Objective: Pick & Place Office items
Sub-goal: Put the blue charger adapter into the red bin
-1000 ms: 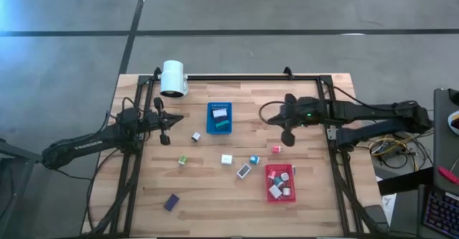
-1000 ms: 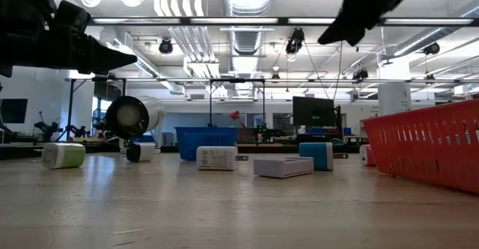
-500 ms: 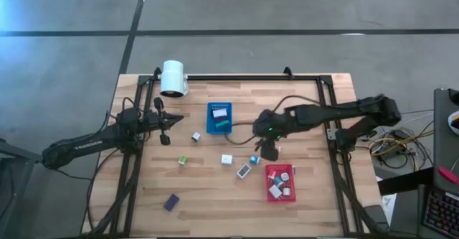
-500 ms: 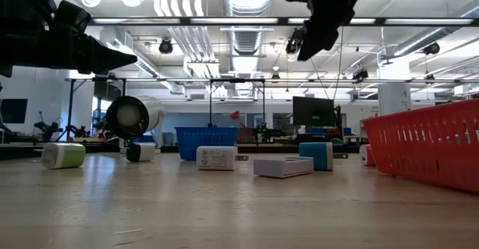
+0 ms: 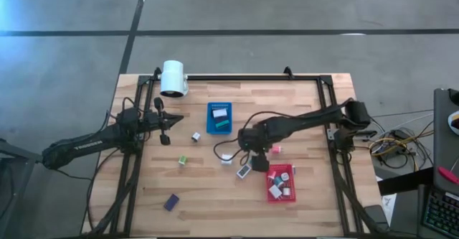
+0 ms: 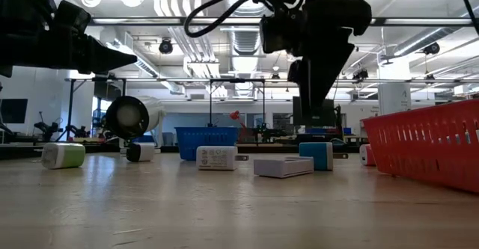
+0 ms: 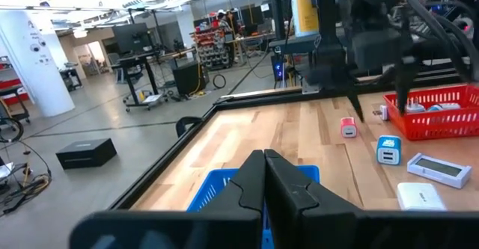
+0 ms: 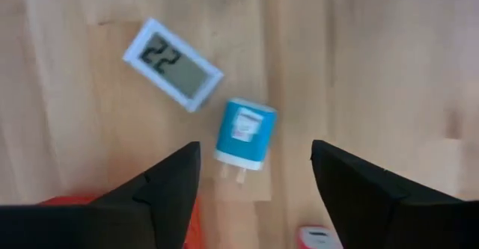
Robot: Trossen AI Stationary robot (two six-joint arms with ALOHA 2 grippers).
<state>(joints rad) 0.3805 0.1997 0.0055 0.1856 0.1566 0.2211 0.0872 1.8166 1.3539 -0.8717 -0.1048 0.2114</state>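
Note:
Office items lie scattered on the wooden table. A teal block point(image 8: 245, 133) lies flat beside a flat white piece with a display point(image 8: 174, 63). My right gripper point(image 8: 254, 185) hangs open above the teal block point(image 6: 317, 155), pointing down, with one finger on either side of it and clear of it. In the high view this gripper point(image 5: 255, 158) covers the block. A white block point(image 5: 226, 159), a green block point(image 5: 182, 160), a black-and-white block point(image 5: 195, 136), a purple piece point(image 5: 171, 202) and a pink block point(image 5: 276, 149) lie around. My left gripper point(image 5: 165, 136) waits shut at the table's left.
The red tray point(image 5: 270, 171), with several items in it, sits just near-right of my right gripper. The blue tray point(image 5: 219, 108) stands at the far middle, with two pieces inside. A white cylinder point(image 5: 173, 78) lies at the far left edge. A black frame runs around the table.
My right gripper has swung from the far right toward the table's middle and near side. It has sunk and tipped from slanting to pointing nearly straight down over the teal block, and its fingers have opened. Nothing on the table has moved.

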